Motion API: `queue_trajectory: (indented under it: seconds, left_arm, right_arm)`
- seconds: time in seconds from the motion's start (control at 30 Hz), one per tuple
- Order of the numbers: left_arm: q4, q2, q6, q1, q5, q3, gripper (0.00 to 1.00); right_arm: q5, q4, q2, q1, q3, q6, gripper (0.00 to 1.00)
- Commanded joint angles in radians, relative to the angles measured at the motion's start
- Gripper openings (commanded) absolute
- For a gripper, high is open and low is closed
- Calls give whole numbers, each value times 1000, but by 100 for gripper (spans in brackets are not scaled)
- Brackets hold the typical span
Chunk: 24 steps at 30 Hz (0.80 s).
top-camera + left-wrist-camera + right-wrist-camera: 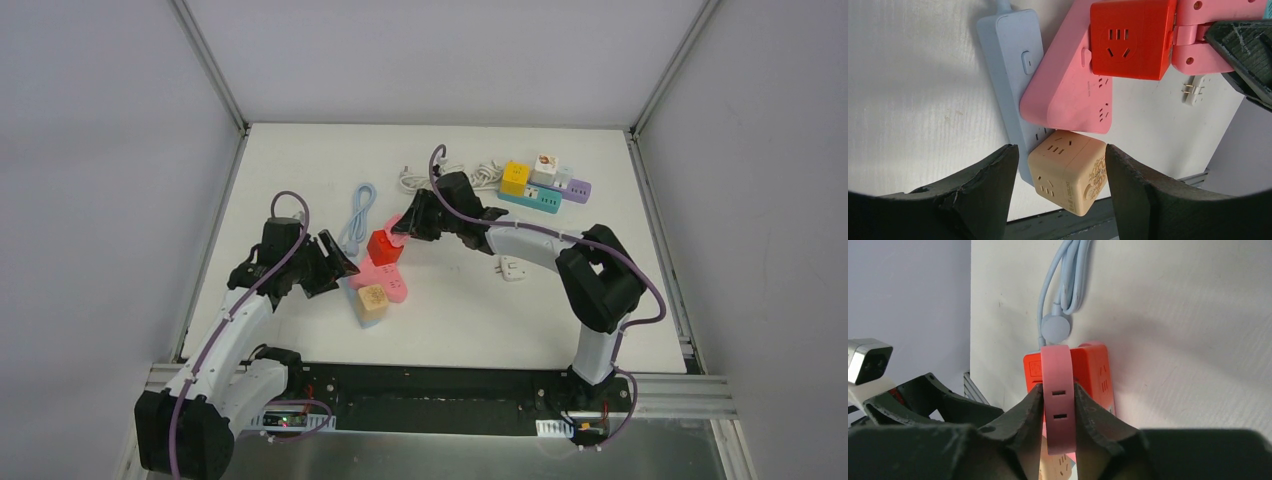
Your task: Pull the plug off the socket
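Observation:
A light blue power strip (1008, 65) lies on the white table with a beige cube plug (1068, 170) on its near end. A pink strip (1068, 95) lies across it and carries a red cube plug (1130, 40). My left gripper (1060, 151) is open and hovers to the left of the strips, with nothing between its fingers (983, 190). My right gripper (1058, 390) is shut on a flat pink plug (1058, 375) beside the red cube (1093, 375). In the top view the left gripper (338, 268) and the right gripper (405, 228) flank the red cube (383, 246).
A loose white plug (512, 268) lies right of centre. A cluster of coloured strips and cube plugs (545, 185) with a white cable (455, 176) sits at the back right. The blue strip's coiled cable (358, 215) lies behind it.

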Motion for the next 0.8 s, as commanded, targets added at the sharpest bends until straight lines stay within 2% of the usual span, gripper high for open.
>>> queue_trajectory:
  seconds: [0.0,0.1,0.13,0.4,0.53,0.6,0.77]
  left_arm:
    - [31,17,-24,-2,33,37,65]
    - [63,38,-44,-2,63,41,66]
    - [77,45,-51,-2,74,41,66]
    - [251,137,-160,-6,188,20,66]
    - [286,197,-173,-18,162,35,66]
    - [300,229,-176,-26,158,52,65]
    - [305,289,-168,-46,131,80,57]
  right_arm:
    - [10,33,-1,11,38,-15,19]
    - [39,-3,-10,31,35,-18,4]
    - [56,-18,-14,40,33,-17,1]
    - [302,-173,-73,154,-18,84,0]
    - [317,-190,-74,165,-14,91,0]
    - [307,-191,-69,166,8,59,6]
    - [249,-244,-41,158,86,-8,30]
